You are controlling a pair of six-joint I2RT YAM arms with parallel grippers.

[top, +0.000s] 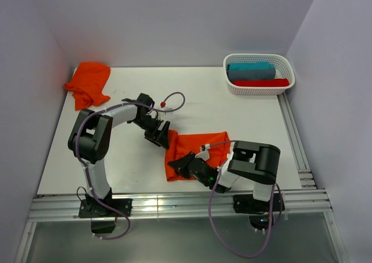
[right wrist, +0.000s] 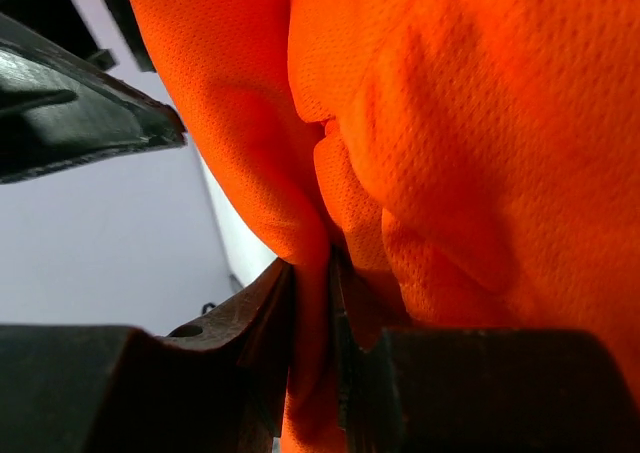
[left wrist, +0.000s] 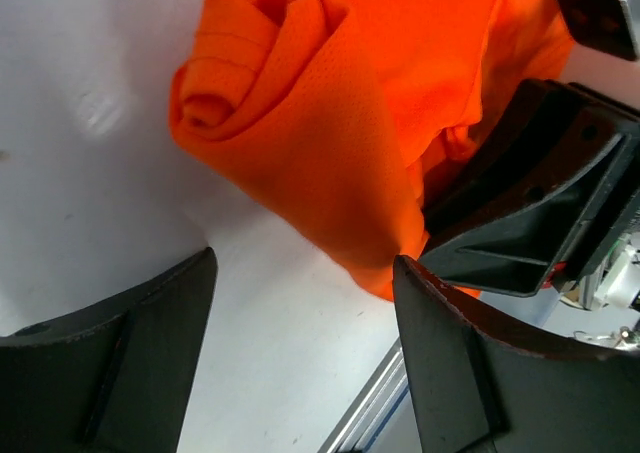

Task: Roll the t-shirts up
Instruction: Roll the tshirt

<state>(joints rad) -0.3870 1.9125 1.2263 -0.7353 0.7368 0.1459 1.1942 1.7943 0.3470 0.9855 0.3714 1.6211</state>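
Right arm (top: 256, 161) folded low, jaws pinching t-shirt (top: 189, 150); left jaws apart

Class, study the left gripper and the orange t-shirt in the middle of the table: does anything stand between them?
Nothing visible does. The open left gripper sits right at the edge of the partly rolled t-shirt, with only bare table showing there. The right gripper pinches the fabric from the other side.

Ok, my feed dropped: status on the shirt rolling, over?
Left gripper open beside the t-shirt, one end rolled. Right gripper shut on its fabric. Second t-shirt crumpled far left. Nothing in the way.
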